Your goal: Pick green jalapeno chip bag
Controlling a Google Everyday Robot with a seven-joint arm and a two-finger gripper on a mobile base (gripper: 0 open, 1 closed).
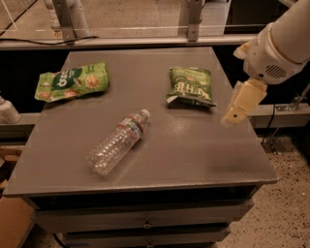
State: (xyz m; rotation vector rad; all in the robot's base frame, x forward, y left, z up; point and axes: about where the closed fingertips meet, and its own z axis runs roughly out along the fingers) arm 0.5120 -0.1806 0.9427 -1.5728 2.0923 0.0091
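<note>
You are seeing the gripper (pixel 240 104) hanging over the right edge of the table (pixel 193 160); it is wide open. The green jalapeno chip bag (pixel 190 86) is lying flat at the far right, near the gripper's left, untouched.

Warm, dim light all round. The pincer (pixel 240 104) hangs over the right edge of the worktop (pixel 193 145), lit pale yellow from above. Nearer the camera than the pincer, a soft dark shadow smudges the grey surface. Left of the pincer the worktop carries a dull sheen, and the clear bottle (pixel 118 142) catches small glints. Far behind the pincer the floor (pixel 135 14) glows brightest. Black gloom fills the gaps either side of the worktop.
</note>
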